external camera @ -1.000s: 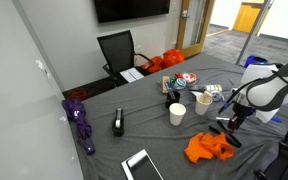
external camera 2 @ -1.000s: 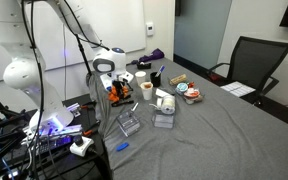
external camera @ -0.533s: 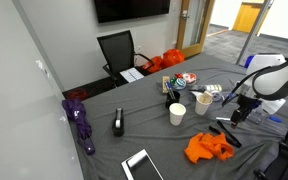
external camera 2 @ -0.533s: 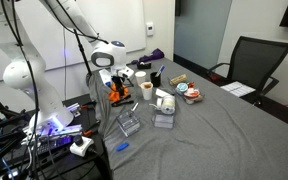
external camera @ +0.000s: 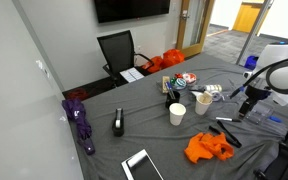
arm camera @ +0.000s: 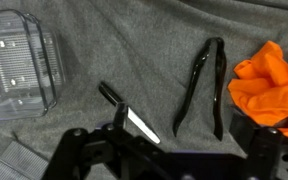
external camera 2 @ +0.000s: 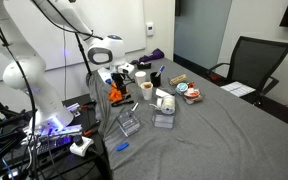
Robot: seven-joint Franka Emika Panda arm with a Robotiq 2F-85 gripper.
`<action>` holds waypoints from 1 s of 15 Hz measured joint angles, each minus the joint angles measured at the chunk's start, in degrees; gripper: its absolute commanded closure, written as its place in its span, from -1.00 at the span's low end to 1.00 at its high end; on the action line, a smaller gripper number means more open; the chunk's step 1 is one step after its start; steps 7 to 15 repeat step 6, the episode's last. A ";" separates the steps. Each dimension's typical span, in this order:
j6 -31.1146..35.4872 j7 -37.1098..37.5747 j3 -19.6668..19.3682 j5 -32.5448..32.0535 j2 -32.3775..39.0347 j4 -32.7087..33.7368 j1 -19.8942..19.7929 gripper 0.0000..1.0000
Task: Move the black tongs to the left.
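Note:
The black tongs lie on the grey cloth in the wrist view, joined end at the top and both thin arms spread toward me. They sit just left of an orange cloth. My gripper is open and empty, hovering above the tongs without touching them. In an exterior view the tongs lie near the table's front right edge beside the orange cloth. There my gripper hangs above and to the right of them.
A clear plastic container lies at the left and a black-and-white pen near my fingers. Two paper cups, a black tape dispenser, a tablet and a purple umbrella are on the table.
My gripper has risen and drawn back to the right, away from the tongs. The tongs and orange cloth stay where they lay.

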 measured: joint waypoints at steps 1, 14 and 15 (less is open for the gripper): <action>-0.90 0.00 -0.66 -1.23 -0.75 0.00 -0.33 -1.00; -6.24 0.00 -3.14 -4.56 -4.12 0.44 -1.73 -1.00; -6.24 0.00 -3.14 -4.56 -4.12 0.44 -1.73 -1.00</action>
